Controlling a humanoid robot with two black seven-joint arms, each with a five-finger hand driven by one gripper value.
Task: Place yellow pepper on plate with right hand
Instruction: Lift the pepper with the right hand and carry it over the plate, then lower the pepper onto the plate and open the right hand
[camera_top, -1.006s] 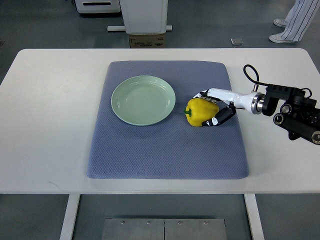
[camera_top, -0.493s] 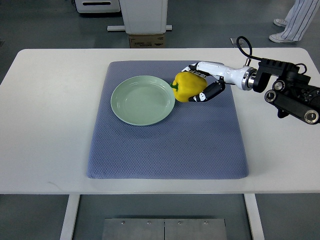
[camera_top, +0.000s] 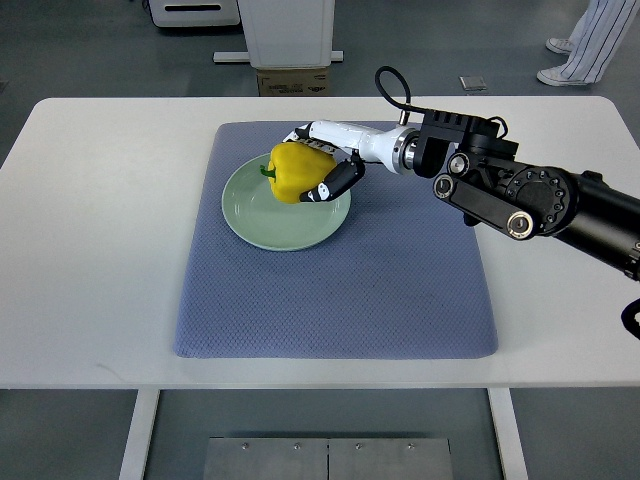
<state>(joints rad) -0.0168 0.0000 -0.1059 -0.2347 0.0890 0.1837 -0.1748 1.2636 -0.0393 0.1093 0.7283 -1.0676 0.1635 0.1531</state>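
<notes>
Leftward since before, the robot's right hand (camera_top: 322, 165) carries the glossy yellow bell pepper (camera_top: 294, 172), fingers wrapped round it, over the pale green round plate (camera_top: 250, 220); only lowering and release remain.

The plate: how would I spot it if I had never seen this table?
Look at the white table and find the blue-grey mat lying in its middle. On the mat's upper left part sits the plate, round and pale green. The right hand holds a yellow pepper over its upper right rim; nothing else there is a dish.
</notes>
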